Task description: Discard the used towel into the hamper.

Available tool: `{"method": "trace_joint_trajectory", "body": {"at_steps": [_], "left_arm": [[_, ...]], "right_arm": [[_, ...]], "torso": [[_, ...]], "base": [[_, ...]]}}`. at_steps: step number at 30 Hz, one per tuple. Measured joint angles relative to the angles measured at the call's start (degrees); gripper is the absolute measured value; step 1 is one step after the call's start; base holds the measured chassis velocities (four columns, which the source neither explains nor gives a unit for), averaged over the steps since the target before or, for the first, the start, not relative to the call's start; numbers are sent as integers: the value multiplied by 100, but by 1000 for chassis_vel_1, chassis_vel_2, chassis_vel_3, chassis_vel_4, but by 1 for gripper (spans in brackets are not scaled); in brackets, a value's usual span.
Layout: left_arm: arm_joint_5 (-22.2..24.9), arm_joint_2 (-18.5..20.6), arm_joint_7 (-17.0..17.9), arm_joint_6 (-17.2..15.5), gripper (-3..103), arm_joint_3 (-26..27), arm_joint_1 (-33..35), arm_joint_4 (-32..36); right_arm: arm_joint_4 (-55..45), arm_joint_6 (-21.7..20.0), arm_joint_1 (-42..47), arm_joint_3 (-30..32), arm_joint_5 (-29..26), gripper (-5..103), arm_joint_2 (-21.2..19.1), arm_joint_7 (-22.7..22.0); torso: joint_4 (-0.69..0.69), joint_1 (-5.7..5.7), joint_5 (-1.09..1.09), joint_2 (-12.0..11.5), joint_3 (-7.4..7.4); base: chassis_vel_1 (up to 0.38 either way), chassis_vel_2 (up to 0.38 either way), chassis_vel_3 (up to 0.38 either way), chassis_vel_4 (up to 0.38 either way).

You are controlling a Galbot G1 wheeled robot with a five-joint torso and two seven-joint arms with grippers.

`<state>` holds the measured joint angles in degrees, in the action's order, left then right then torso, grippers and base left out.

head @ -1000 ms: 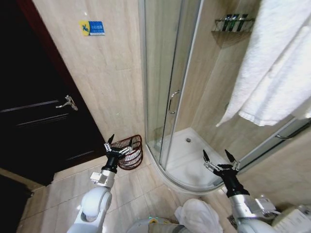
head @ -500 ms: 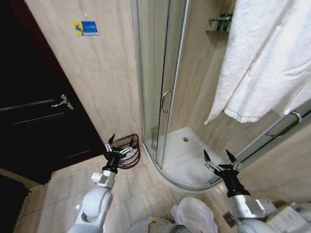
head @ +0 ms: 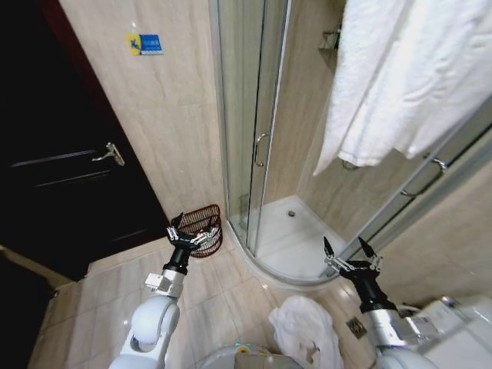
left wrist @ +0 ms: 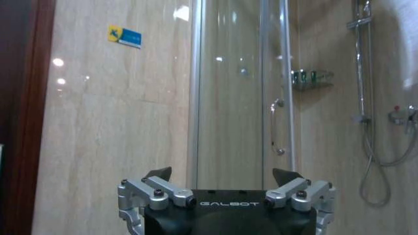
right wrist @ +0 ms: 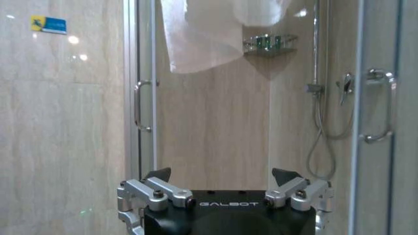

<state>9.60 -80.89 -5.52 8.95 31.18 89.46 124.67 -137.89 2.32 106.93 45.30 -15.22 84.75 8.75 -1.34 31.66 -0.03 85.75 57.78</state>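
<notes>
Down on the floor at six o'clock from the right gripper [head: 347, 253], close by the robot's base: a crumpled white towel [head: 306, 330], probably the used one, untouched. Right gripper nearer to it, jaws spread wide, empty. Hamper [head: 201, 229] across at about half past ten from that towel, against the wall beside the glass shower door [head: 247, 131], just behind the left gripper [head: 190, 228], likewise splayed open and empty. Clean white towels [head: 400, 77] hanging high at two o'clock. Versus a second ago: whole scene swung, camera turned; more of the floor towel showing; both arms posed as before.
</notes>
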Motion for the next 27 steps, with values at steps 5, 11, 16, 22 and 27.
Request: {"method": "trace_joint_trajectory", "body": {"at_steps": [5, 11, 16, 22, 27], "left_arm": [[3, 5, 2, 7, 100, 21, 10, 1], [5, 4, 3, 21, 100, 26, 7, -4], [11, 16, 7, 25, 100, 49, 5, -4], [17, 18, 9, 25, 100, 55, -3, -1], [18, 6, 12, 23, 100, 46, -2, 1]], "right_arm": [[0, 11, 9, -4, 3, 100, 5, 5], [12, 37, 16, -10, 9, 100, 6, 15], [14, 39, 15, -11, 12, 100, 4, 16], [33, 63, 5, -20, 16, 100, 6, 13], [72, 61, -59, -20, 16, 100, -8, -83]], "torso": [[0, 1, 0, 1, 0], [0, 6, 4, -2, 2], [0, 4, 1, -1, 2], [-2, 3, 2, -1, 2], [3, 0, 1, 0, 0]], "base": [[186, -202, -186, 192], [172, -160, -161, 160], [133, -155, -168, 162], [155, -150, -158, 160], [89, -97, -75, 64]]}}
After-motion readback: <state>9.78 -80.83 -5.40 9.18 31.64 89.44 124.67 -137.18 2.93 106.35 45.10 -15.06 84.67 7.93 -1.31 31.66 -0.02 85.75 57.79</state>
